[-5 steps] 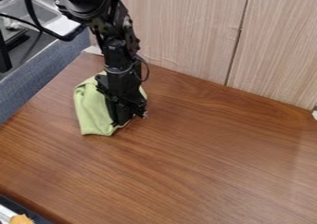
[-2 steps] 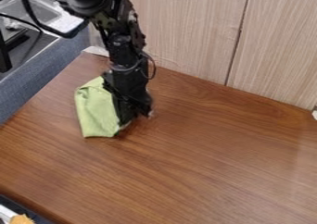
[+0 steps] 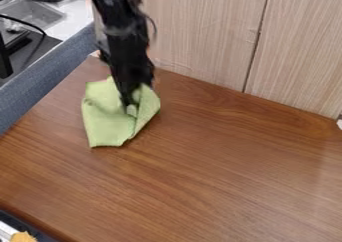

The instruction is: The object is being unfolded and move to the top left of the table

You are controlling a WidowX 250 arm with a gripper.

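The black gripper [image 3: 130, 102] hangs over the upper part of the green cloth [image 3: 109, 127], its tips at a raised fold of the fabric. The arm comes down from the top edge, left of centre. The cloth lies rumpled at the upper left of the wooden table [image 3: 220, 171], with one corner pointing toward the front. Part of its back edge is hidden behind the gripper.
Pale wood panels [image 3: 200, 31] stand along the table's back edge. A blue-grey padded edge [image 3: 40, 86] runs along the left side, with a sink [image 3: 33, 11] beyond it. An orange item [image 3: 23, 237] sits at the lower left corner.
The gripper has lifted and moved back and to the left from the cloth's right side. More of the cloth's right part shows, with a fold raised near the tips.
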